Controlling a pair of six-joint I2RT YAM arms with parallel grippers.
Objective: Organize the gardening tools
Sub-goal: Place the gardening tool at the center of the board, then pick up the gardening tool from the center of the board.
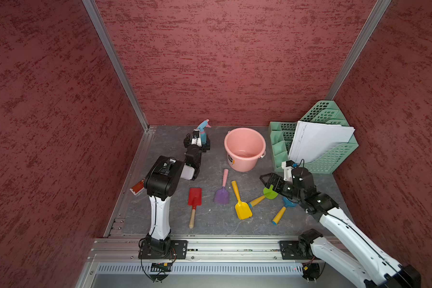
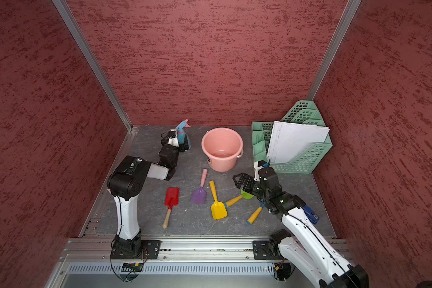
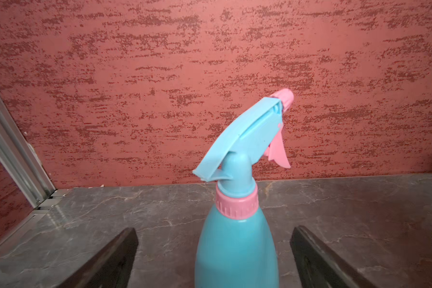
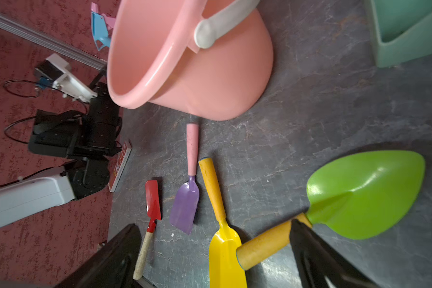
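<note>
The blue spray bottle stands upright at the back left. My left gripper is open, with a finger on each side of the bottle and gaps between. Lying flat mid-table are the red spade, purple scoop, yellow shovel, green trowel and blue claw, the claw partly hidden by my right arm. My right gripper is open above the trowel's handle, holding nothing.
A pink bucket stands upright behind the tools. A mint-green mesh rack with white sheets fills the back right corner. A flat red strip lies at the left edge, beside my left arm.
</note>
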